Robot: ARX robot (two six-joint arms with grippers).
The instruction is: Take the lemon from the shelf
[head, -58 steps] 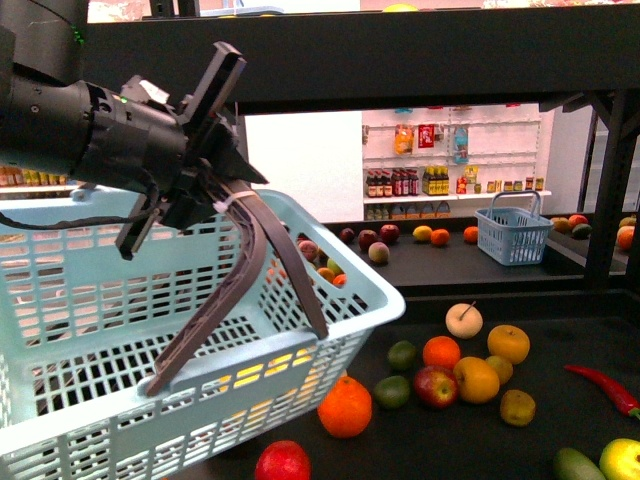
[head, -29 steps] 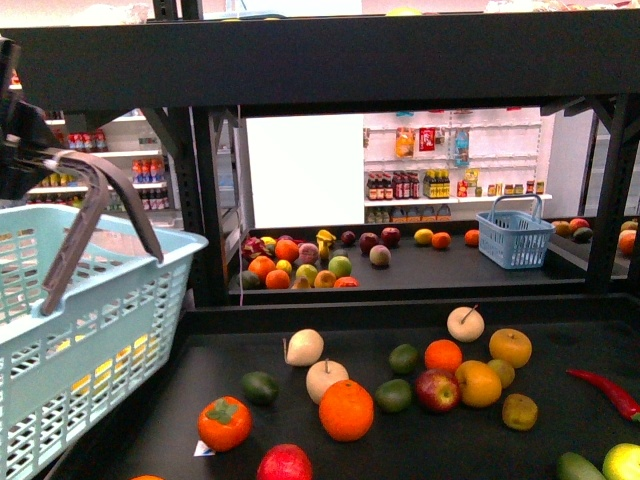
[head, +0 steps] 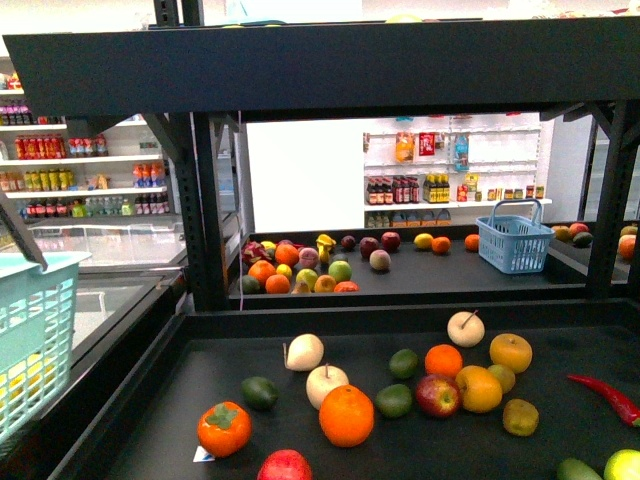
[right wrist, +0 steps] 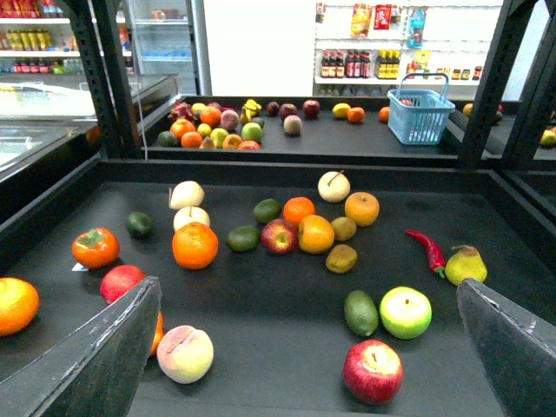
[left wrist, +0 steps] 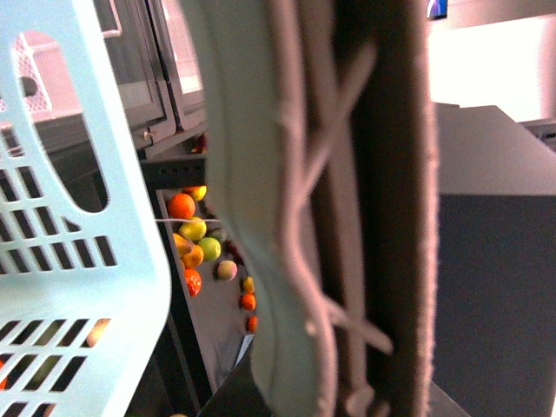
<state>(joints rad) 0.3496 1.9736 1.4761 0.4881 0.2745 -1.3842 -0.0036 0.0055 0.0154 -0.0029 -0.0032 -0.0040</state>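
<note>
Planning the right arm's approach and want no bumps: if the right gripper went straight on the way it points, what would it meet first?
Probably the loose fruit on the tray: the right gripper, jaws wide open, points down toward the red apple and green apple. Depth is unclear.

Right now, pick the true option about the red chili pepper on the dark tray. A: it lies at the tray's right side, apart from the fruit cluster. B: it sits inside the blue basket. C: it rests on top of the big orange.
A: the red chili pepper lies alone at the right of the tray, clear of the fruit cluster.
</note>
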